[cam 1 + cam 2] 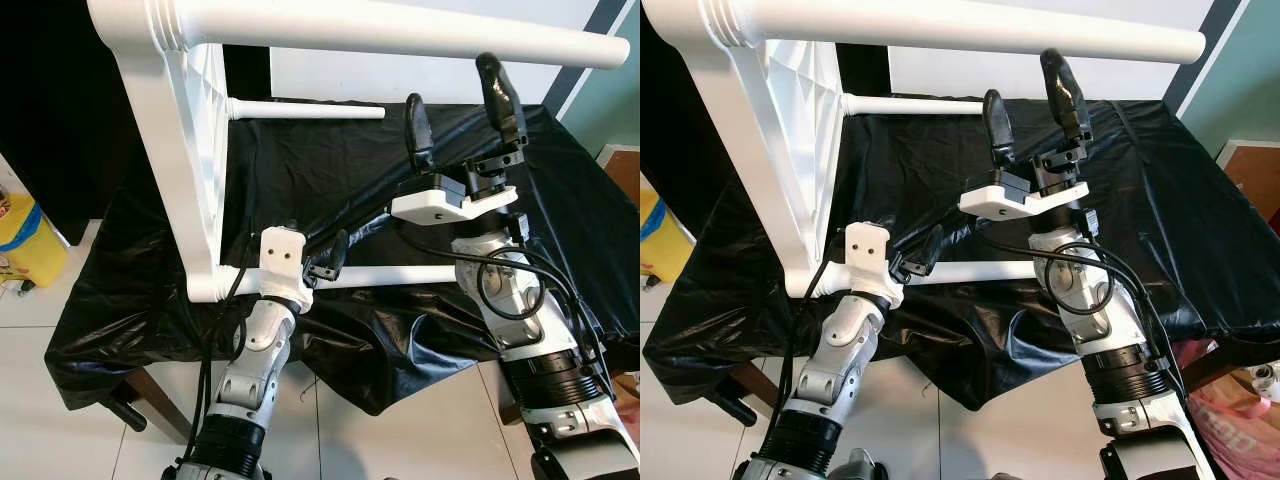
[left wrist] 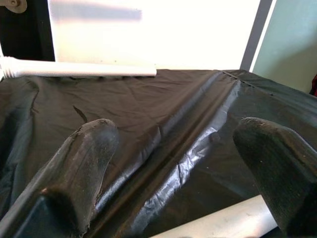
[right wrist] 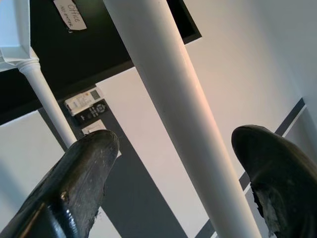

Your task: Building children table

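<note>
The white children's table (image 1: 170, 150) lies on its side on a black-covered work table (image 1: 560, 190), its legs sticking out level to the right. The top leg (image 1: 400, 35) runs across high up, a far leg (image 1: 300, 108) behind it, and a near lower leg (image 1: 390, 275) along the front. My left gripper (image 1: 330, 260) is open right at the near lower leg, which shows between its fingers (image 2: 89, 158) in the left wrist view. My right gripper (image 1: 460, 112) points upward, open, just under the top leg (image 3: 168, 99), not touching it.
The black sheet (image 1: 1160, 200) hangs over the work table's front edge. A yellow container (image 1: 25, 240) stands on the tiled floor at the left. A brown box (image 1: 625, 170) is at the right and a pink bag (image 1: 1230, 420) lower right.
</note>
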Robot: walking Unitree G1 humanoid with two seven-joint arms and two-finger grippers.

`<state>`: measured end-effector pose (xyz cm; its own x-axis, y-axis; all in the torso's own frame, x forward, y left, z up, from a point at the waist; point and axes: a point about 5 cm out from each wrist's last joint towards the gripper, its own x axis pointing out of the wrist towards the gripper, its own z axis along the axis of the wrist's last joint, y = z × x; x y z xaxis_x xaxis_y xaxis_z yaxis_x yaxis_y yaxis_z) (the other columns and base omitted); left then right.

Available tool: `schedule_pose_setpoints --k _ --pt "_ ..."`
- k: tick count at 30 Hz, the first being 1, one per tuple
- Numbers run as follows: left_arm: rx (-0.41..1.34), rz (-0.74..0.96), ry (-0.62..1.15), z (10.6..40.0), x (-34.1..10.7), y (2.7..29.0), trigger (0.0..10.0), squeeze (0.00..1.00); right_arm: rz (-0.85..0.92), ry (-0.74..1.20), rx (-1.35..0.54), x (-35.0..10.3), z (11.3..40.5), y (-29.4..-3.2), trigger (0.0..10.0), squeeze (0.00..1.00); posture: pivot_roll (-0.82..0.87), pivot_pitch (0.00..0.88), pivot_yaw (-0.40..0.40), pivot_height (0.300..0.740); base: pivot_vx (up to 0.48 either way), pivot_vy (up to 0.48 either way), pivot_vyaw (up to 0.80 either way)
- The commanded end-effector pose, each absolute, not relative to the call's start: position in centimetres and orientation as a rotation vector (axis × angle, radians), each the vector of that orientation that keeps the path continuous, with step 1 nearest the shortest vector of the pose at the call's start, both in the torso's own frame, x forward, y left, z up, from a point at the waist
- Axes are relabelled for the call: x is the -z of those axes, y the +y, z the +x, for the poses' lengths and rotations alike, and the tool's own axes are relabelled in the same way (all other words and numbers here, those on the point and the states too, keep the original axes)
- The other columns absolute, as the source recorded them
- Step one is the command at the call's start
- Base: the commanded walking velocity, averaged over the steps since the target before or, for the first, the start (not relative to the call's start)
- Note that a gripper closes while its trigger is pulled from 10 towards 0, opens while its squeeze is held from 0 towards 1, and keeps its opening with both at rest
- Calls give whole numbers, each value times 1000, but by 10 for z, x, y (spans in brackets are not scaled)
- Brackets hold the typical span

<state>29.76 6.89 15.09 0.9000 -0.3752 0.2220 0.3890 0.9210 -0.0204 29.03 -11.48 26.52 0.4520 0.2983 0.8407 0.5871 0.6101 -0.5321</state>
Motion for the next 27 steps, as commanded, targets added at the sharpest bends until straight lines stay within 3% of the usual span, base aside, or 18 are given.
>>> schedule_pose_setpoints --k 1,8,21,27 --pt "412 -70 -206 298 -149 65 10000 0 -948 -1163 249 -273 289 -117 10000 0 25 26 -91 740 0 0 0" --pt "416 -72 -200 299 -149 64 10000 0 -941 -1221 275 -291 288 -116 10000 0 11 37 -91 740 0 0 0" --pt "404 -76 -200 303 -150 67 10000 0 -987 -1086 68 -317 303 -101 10000 0 -5 46 -82 740 0 0 0" --pt "362 -79 -203 319 -153 71 10000 0 -1040 -1011 -32 -337 309 -94 10000 0 -24 48 -72 740 0 0 0"
